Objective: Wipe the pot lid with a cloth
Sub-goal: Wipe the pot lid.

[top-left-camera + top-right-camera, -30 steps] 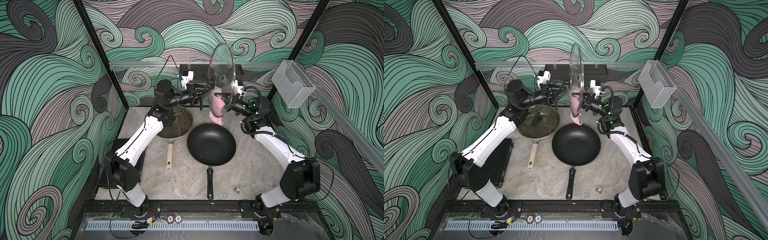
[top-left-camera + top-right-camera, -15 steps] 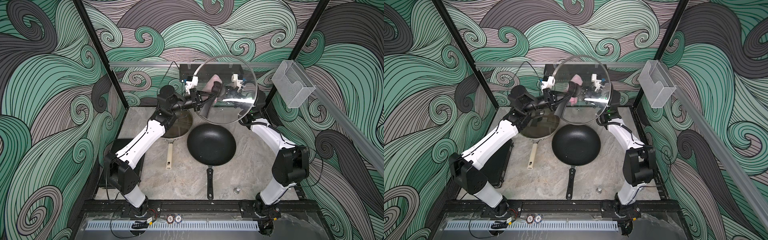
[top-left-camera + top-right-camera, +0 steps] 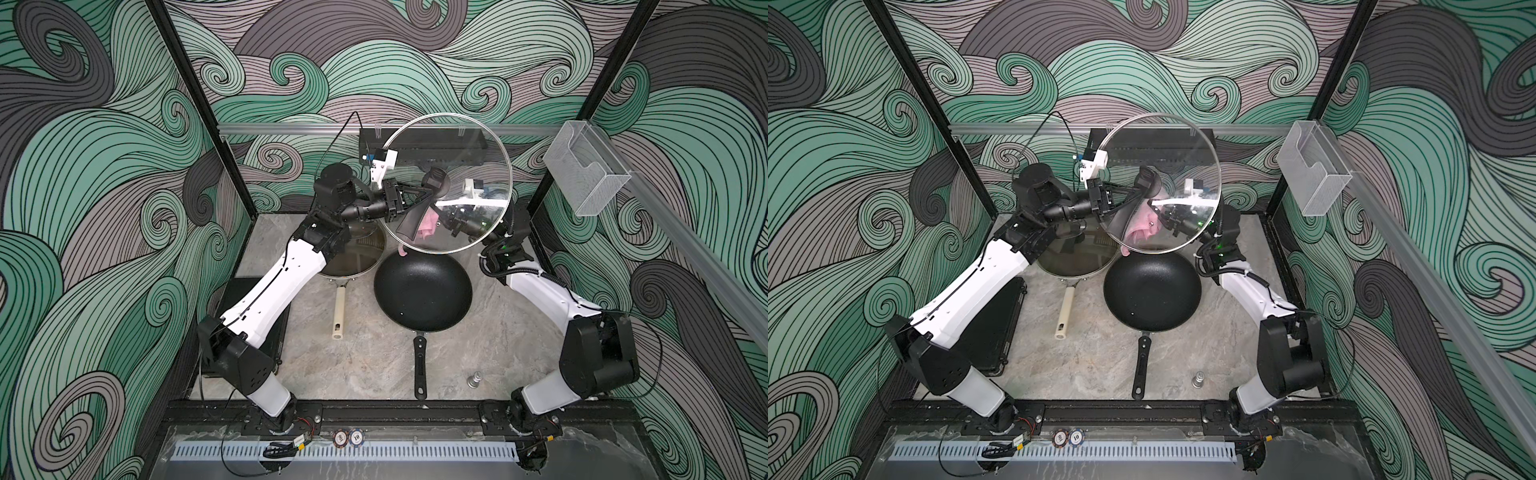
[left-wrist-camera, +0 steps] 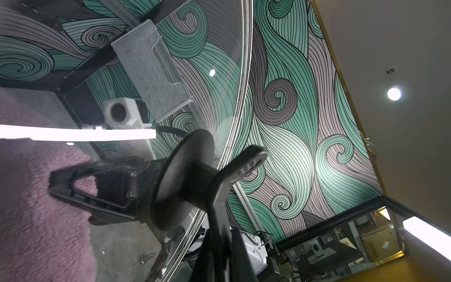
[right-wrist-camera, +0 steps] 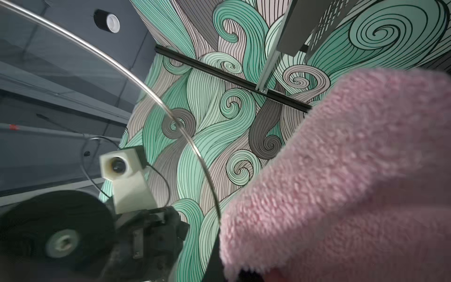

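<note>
The pot lid (image 3: 490,158), round clear glass with a metal rim, hangs in the air above the back of the table, its face turned toward both top views (image 3: 1200,166). My left gripper (image 3: 424,189) is shut on the lid's black knob (image 3: 434,180), which the left wrist view shows with one finger (image 4: 244,166) against its stem (image 4: 207,175). The pink cloth (image 3: 428,224) is bunched behind the glass, with my right gripper (image 3: 446,218) shut on it. In the right wrist view the cloth (image 5: 341,183) hides the fingers and lies beside the lid's rim (image 5: 195,151).
A black wok (image 3: 422,291) sits mid-table under the lid. Left of it is a pan with its own glass lid (image 3: 353,257) and a cream handle (image 3: 338,311). A small metal knob (image 3: 475,379) stands front right. A wire-mesh bin (image 3: 582,174) hangs on the right wall.
The lid has turned from edge-on to face the top cameras. The left jaws have closed on its knob. The cloth, hanging beside the lid before, now sits behind the glass.
</note>
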Robot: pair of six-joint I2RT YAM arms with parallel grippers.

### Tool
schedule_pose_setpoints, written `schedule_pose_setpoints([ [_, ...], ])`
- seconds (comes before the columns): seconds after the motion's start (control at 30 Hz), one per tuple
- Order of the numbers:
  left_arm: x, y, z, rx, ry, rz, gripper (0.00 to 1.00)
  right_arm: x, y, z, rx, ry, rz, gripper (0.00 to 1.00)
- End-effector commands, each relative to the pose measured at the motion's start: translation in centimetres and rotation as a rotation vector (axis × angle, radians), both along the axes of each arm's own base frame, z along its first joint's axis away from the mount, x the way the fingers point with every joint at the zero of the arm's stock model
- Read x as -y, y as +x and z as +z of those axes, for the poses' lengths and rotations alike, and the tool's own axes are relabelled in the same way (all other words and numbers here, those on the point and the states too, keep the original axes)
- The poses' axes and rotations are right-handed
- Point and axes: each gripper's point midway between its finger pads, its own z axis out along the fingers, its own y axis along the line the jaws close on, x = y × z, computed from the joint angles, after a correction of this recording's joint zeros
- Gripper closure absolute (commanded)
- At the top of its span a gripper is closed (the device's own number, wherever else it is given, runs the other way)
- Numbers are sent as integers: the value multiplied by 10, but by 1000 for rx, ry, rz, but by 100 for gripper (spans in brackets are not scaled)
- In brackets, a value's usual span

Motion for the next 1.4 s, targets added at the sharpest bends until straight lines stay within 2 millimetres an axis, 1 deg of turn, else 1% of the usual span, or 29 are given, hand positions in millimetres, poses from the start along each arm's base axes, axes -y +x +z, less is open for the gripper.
schedule_pose_setpoints([
  [0.0, -13, 25, 44, 80, -198, 109, 100, 16, -29, 75, 213, 210, 17, 100],
  [0.07, -25, 27, 61, 59, -273, 133, 100, 29, -30, 92, 245, 325, 33, 100],
  [0.1, -29, 29, 67, 48, -304, 134, 100, 30, -29, 96, 238, 344, 54, 100],
  [0.17, -30, 25, 79, 70, -356, 97, 100, 27, -36, 105, 277, 320, 74, 100],
  [0.2, -28, 23, 81, 75, -360, 78, 100, 27, -38, 107, 282, 305, 74, 100],
  [0.27, -27, 24, 79, 68, -371, 66, 100, 24, -39, 103, 266, 260, 71, 100],
  [0.33, -36, 33, 76, 22, -432, 92, 100, 27, -36, 97, 242, 254, 52, 100],
  [0.4, -40, 34, 81, 16, -480, 89, 100, 27, -34, 92, 230, 248, 50, 100],
  [0.47, -41, 30, 94, 33, -509, 70, 100, 28, -29, 87, 221, 241, 42, 100],
  [0.53, -44, 28, 103, 16, -540, 53, 100, 33, -25, 88, 223, 251, 35, 100],
  [0.63, -55, 27, 111, 5, -621, 57, 100, 44, -31, 108, 275, 313, 47, 100],
  [0.73, -63, 29, 114, -10, -701, 37, 100, 46, -43, 124, 314, 321, 72, 100],
  [0.8, -65, 26, 120, 7, -753, -8, 100, 47, -51, 132, 336, 327, 75, 100],
  [0.87, -67, 21, 127, 25, -812, -87, 100, 54, -52, 143, 343, 354, 62, 100],
  [0.93, -66, 20, 124, 14, -819, -116, 100, 62, -53, 154, 354, 378, 48, 100],
  [0.97, -64, 22, 117, 0, -804, -99, 100, 67, -54, 161, 367, 390, 38, 100],
  [1.07, -63, 19, 109, 2, -776, -66, 100, 78, -57, 176, 399, 403, 22, 100],
  [1.17, -64, 7, 120, 36, -771, -83, 100, 87, -48, 182, 397, 422, 8, 100],
  [1.2, -64, 6, 121, 32, -769, -86, 100, 90, -45, 185, 398, 434, 0, 100],
  [1.27, -62, 5, 119, 16, -781, -96, 100, 91, -44, 197, 434, 438, 3, 100],
  [1.37, -62, 4, 115, 0, -802, -126, 100, 94, -48, 218, 487, 459, 14, 100],
])
